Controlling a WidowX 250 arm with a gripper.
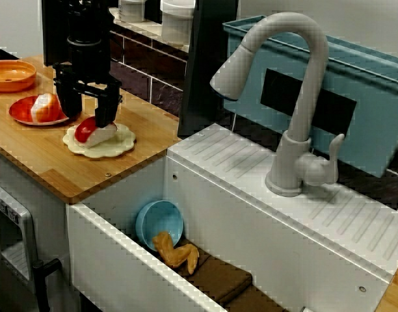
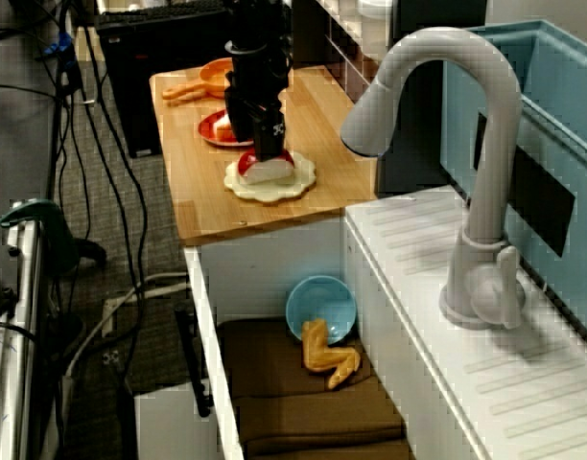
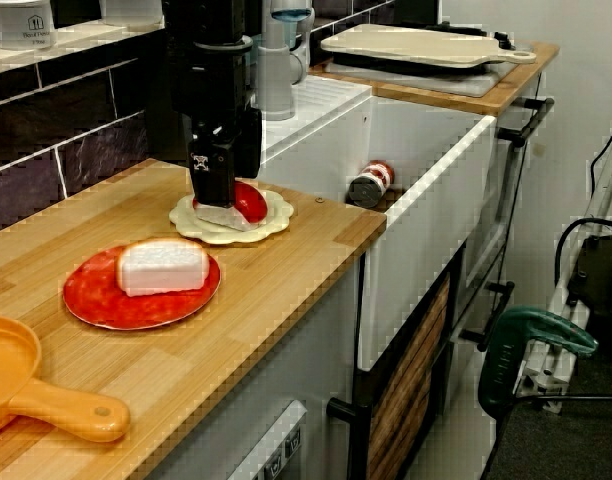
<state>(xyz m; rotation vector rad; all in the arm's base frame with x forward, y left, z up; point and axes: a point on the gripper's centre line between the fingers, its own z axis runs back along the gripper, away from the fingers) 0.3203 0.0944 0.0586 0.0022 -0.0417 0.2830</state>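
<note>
From my seat, at the upper left of the view across the sink sits an orange bowl, then a red plate with a piece of food. Right of it, my gripper hangs low over the cream plate, jaws spread and clasping nothing. One finger is right at the red-and-white slice lying there. I judge this the grasping step. A next move calls for centring on the slice, then closing.

Matt black gripper, glossy plastic toy food, smooth cream plate, satin wood counter, matt plastic tap
</note>
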